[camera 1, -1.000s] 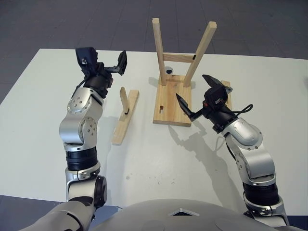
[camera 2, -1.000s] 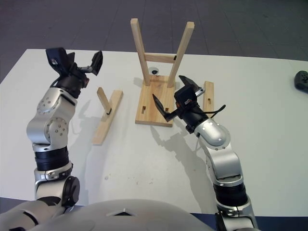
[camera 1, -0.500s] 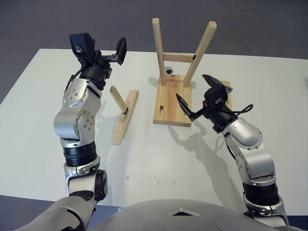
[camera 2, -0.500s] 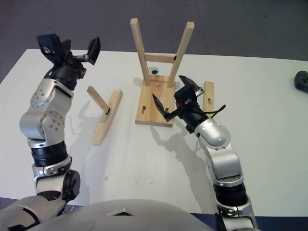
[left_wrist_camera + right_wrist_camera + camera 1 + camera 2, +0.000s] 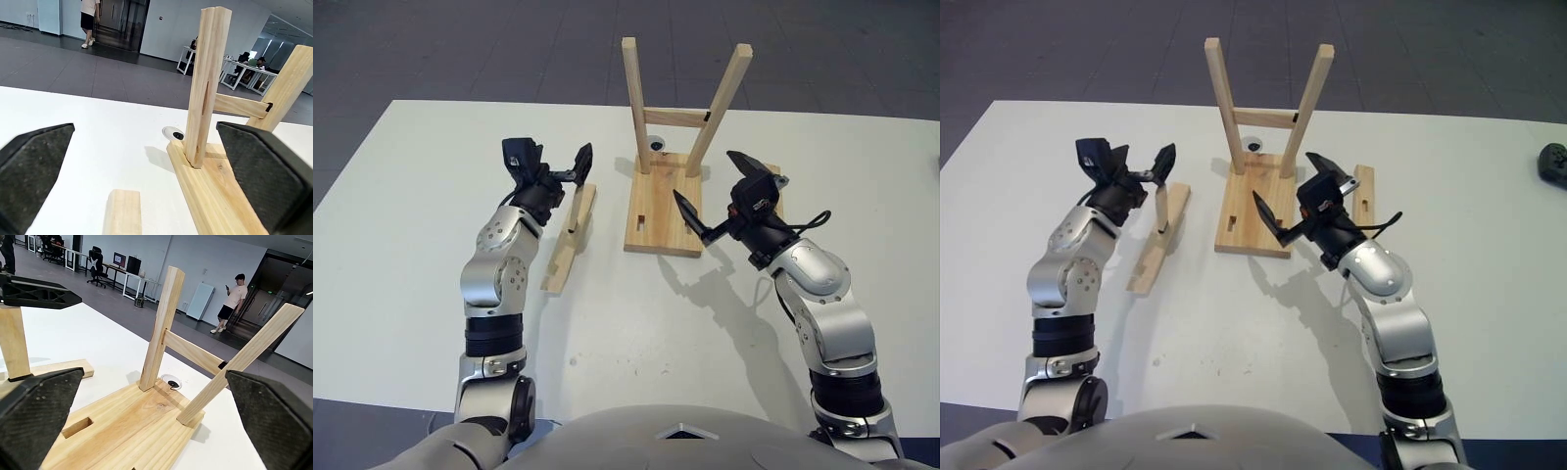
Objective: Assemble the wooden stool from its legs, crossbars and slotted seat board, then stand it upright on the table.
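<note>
The slotted seat board [image 5: 663, 220] lies flat on the white table, with two legs [image 5: 636, 103] standing up from its far end and a crossbar [image 5: 675, 117] joining them. A loose leg [image 5: 566, 245] lies left of the board with a short crossbar stub [image 5: 1162, 208] standing up from it. My left gripper [image 5: 553, 162] is open just above that stub [image 5: 122, 213], not touching it. My right gripper [image 5: 717, 188] hangs open over the board's right edge [image 5: 122, 431]. Another loose leg [image 5: 1363, 196] lies behind it, partly hidden.
A small white round fitting [image 5: 656, 144] sits on the table between the upright legs. A dark object [image 5: 1555, 162] lies at the far right edge. An empty slot [image 5: 77, 427] shows in the board. The near half of the table [image 5: 636, 333] is bare.
My left arm has dropped from a raised pose and swung right, bringing its open gripper down over the stub on the loose leg. The right arm has kept still.
</note>
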`<state>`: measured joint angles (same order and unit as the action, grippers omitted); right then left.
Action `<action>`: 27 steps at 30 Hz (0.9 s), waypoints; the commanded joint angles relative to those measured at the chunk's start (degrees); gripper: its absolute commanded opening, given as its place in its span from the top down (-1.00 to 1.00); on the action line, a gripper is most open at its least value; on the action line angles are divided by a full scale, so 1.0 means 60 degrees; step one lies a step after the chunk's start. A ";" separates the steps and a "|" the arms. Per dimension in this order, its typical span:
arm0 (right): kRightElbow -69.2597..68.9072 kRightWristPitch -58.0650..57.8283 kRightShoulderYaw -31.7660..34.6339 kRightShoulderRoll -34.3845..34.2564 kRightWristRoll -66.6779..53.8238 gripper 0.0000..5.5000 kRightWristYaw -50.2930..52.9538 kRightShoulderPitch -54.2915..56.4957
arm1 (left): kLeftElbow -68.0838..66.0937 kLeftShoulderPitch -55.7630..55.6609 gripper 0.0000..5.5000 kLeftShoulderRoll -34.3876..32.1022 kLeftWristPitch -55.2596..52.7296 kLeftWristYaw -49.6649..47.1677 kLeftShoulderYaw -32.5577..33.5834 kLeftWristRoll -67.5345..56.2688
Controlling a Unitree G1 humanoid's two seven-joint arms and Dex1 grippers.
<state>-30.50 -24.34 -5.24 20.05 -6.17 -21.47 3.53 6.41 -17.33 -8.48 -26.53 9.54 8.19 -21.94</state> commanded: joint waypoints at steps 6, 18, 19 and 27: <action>-0.0014 0.0015 -0.0037 -0.0026 -0.0009 -0.96 -0.0023 -0.0054 | 0.0974 -0.1120 -0.96 -0.0449 -0.0741 -0.0582 0.0577 -0.0187; -0.0085 -0.0036 -0.0045 -0.0050 0.0008 -0.96 0.0024 -0.0073 | 0.1743 -0.1517 -0.96 0.0021 -0.1519 -0.0943 0.0243 -0.0644; -0.0089 -0.0040 -0.0043 -0.0050 0.0010 -0.96 0.0028 -0.0074 | 0.1622 -0.1429 -0.96 0.0016 -0.1438 -0.0885 0.0199 -0.0581; -0.0139 -0.0085 -0.0032 -0.0039 0.0014 -0.96 0.0048 -0.0099 | -0.0605 -0.0332 -0.96 0.0253 -0.0453 -0.0475 -0.0134 0.0117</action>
<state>-30.55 -24.36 -5.34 19.89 -6.04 -21.37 3.21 7.42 -21.50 -7.47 -30.46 5.93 7.79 -22.39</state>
